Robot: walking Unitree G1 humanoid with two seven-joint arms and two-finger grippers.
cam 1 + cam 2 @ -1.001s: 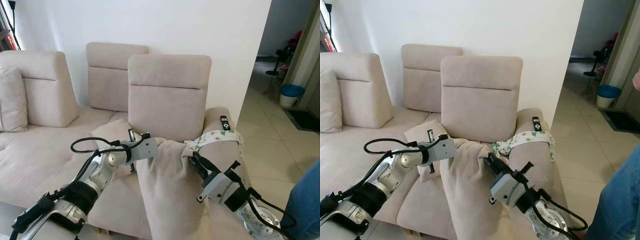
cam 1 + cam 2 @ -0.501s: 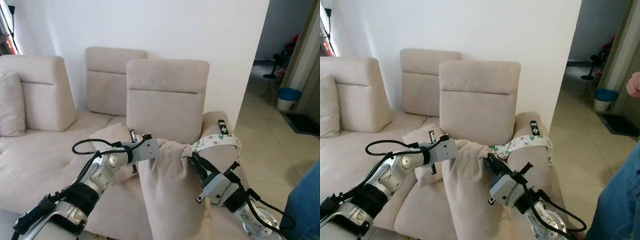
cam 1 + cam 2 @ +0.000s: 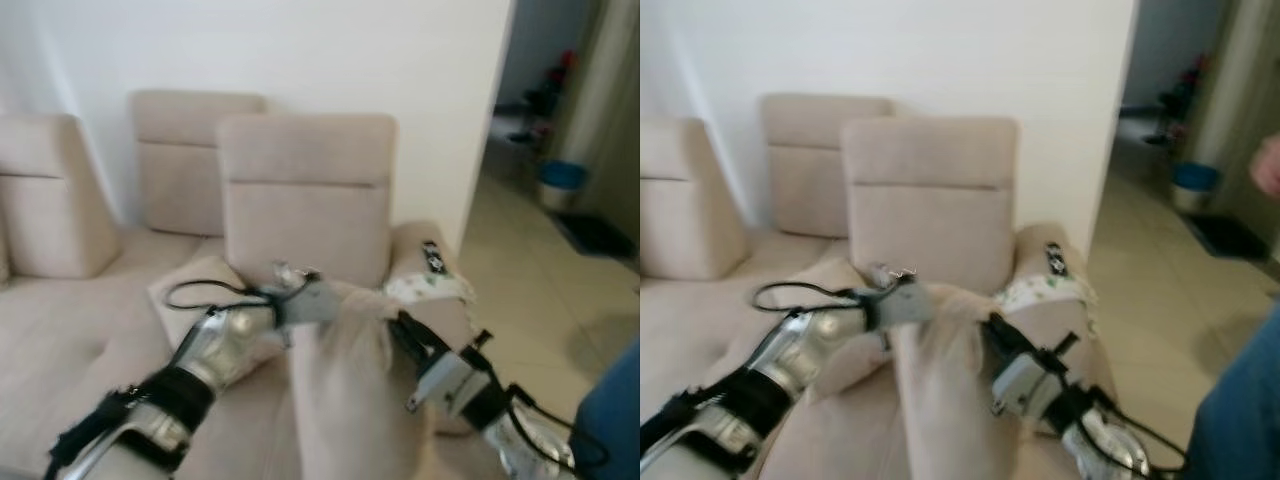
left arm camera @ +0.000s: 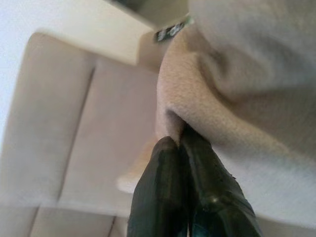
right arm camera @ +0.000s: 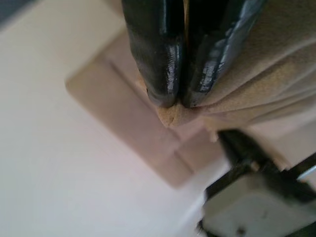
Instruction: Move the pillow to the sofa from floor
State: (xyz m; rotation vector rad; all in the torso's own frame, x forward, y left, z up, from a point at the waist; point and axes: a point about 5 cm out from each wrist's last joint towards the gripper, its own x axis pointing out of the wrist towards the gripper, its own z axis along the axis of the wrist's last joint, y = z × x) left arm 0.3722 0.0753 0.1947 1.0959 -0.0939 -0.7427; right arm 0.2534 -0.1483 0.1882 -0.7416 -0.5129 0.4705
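Observation:
A beige pillow [image 3: 345, 390] hangs upright between my two arms, in front of the beige sofa [image 3: 300, 190]. My left gripper [image 3: 335, 300] is shut on the pillow's upper left corner; in the left wrist view the black fingers [image 4: 170, 187] pinch a fold of the fabric [image 4: 237, 103]. On the other upper corner my right gripper [image 3: 393, 325] is shut, and the right wrist view has its fingertips [image 5: 170, 74] clamped on the cloth [image 5: 237, 94]. The head views are blurred.
A second beige cushion [image 3: 185, 295] lies on the sofa seat behind my left arm. On the sofa's right armrest lie a patterned cloth [image 3: 430, 288] and a black remote [image 3: 431, 256]. A tiled floor [image 3: 530, 270] and a doorway with a blue bin [image 3: 560, 178] are at right. A person's blue clothing [image 3: 610, 410] stands at the right edge.
The whole picture has shifted left and blurred, so the camera has turned rightward. Both grippers still hold the pillow's top corners in about the same pose.

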